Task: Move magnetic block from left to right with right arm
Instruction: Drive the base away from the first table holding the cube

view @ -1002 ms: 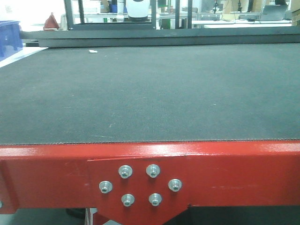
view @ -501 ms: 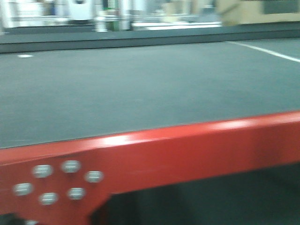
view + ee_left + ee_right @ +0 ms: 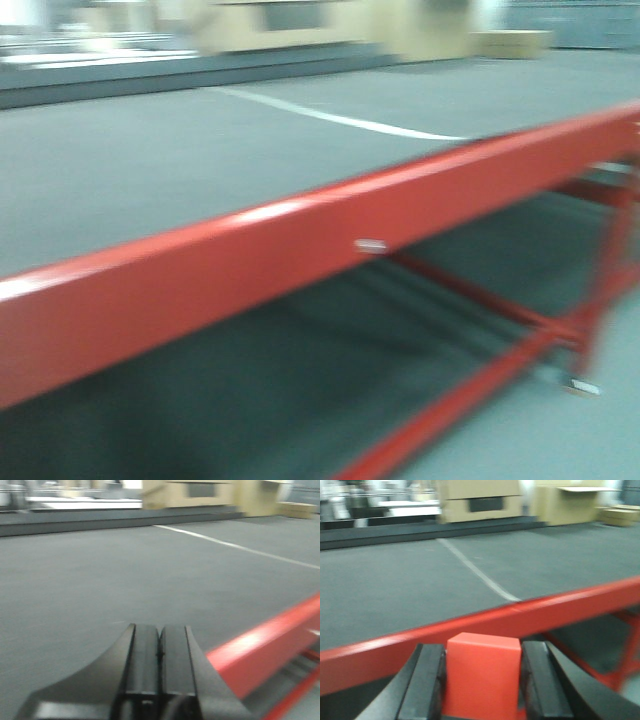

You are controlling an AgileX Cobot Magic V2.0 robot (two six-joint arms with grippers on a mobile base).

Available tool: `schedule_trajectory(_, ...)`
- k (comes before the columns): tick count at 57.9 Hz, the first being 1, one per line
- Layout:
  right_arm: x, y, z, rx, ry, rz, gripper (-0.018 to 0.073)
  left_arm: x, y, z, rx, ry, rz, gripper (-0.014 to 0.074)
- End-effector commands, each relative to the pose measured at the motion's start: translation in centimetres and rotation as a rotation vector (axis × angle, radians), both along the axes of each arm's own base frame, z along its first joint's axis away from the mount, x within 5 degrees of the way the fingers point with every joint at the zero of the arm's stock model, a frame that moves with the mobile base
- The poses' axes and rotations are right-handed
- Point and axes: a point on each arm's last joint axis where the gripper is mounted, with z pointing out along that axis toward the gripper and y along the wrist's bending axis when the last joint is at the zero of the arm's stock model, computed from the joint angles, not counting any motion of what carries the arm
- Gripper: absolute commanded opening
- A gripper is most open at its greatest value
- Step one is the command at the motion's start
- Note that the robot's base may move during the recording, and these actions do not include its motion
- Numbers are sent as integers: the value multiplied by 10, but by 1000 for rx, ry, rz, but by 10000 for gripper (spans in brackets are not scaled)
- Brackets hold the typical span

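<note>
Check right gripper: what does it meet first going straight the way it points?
Probably not the red frame rail: the right gripper, shut on the magnetic block, faces it from well above rail height. Blur hides depth; it might clear onto the mat.

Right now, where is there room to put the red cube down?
The dark grey mat is bare on both sides of the white stripe, from the red metal rail back to the brown cardboard boxes. Only that far edge is crowded. The right claw grips the small matte red cube.
</note>
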Motion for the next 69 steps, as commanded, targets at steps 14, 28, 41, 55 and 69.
schedule_trajectory(14,-1,0,16,15,-103,-1,204,-1,1,5,-14,-86,8,-126)
schedule_trajectory(28,-1,0,16,15,-103,-1,204,-1,1,5,-14,-86,8,-126)
schedule_trajectory(41,-1,0,16,15,-103,-1,204,-1,1,5,-14,-86,8,-126)
schedule_trajectory(55,-1,0,16,15,-103,-1,204,-1,1,5,-14,-86,8,-126)
schedule_trajectory(69,-1,0,16,15,-103,-1,204,-1,0,5,-15,-86,-8,-126)
